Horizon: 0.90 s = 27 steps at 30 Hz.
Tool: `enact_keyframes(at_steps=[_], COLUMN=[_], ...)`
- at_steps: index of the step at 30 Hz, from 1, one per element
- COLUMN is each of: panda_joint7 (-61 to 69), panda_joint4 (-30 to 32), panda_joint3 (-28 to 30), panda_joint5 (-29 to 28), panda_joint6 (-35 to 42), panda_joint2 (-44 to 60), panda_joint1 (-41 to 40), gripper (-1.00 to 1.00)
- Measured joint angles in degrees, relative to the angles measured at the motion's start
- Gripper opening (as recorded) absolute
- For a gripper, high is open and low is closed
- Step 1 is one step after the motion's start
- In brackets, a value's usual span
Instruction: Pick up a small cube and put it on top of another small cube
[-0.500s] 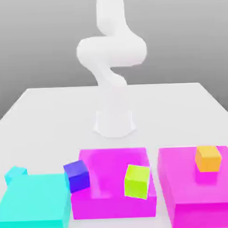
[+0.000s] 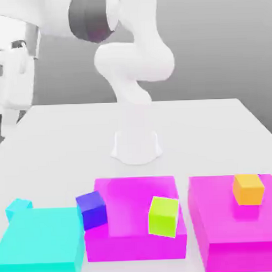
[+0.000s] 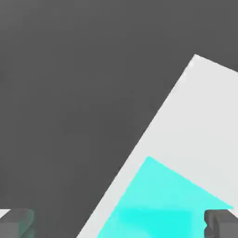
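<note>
The task looks to be at its first step, reaching for a cube: the gripper [image 3: 121, 224] is released, its jaws well apart with nothing between them, high over the exterior view's left. The small cubes are all ungrasped. The cyan cube [image 2: 19, 209] sits at the left, just past the far edge of the flat cyan block [image 2: 42, 238]; the dark blue cube [image 2: 92, 211] is by the left side of the middle magenta block [image 2: 132, 202]; the yellow-green cube [image 2: 163, 217] is at that block's near right; and the orange cube [image 2: 248, 190] is on the right magenta block [image 2: 235, 215], toward its far side. The task names no colour, so which cube is to be lifted and which is to be the base I cannot tell; the arm's lean to the left perhaps favours the cyan or the blue, though from this angle I can't be sure quite what the blue one rests on. The next move calls for centring over the chosen cube, turning the jaws square to its faces, and lowering clear of the neighbouring block before closing. As for brands, labels or writing, I can read none on the arm, cubes or blocks.
</note>
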State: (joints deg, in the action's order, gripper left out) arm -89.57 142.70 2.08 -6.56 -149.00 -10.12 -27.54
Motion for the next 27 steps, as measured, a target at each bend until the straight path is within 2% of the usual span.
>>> enact_keyframes(at_steps=[5, 9, 15, 16, 22, 27], panda_joint7=[-9.5, -14.4, -13.4, -13.2, -13.2, -14.7], panda_joint4=[3.1, 5.7, 4.4, 4.1, 4.0, 5.5], panda_joint3=[3.2, 4.4, 1.7, 1.3, 1.1, 2.7], panda_joint5=[2.1, 7.6, 12.5, 12.7, 12.8, 10.9], panda_joint6=[-5.0, -9.0, -18.2, -19.3, -19.9, -13.8], panda_joint2=[10.0, 17.9, 30.3, 31.7, 32.3, 24.6], panda_joint1=[-6.3, -9.8, -13.0, -13.3, -13.5, -12.4], gripper=[0.00, 0.00, 0.00, -1.00, -1.00, -1.00])
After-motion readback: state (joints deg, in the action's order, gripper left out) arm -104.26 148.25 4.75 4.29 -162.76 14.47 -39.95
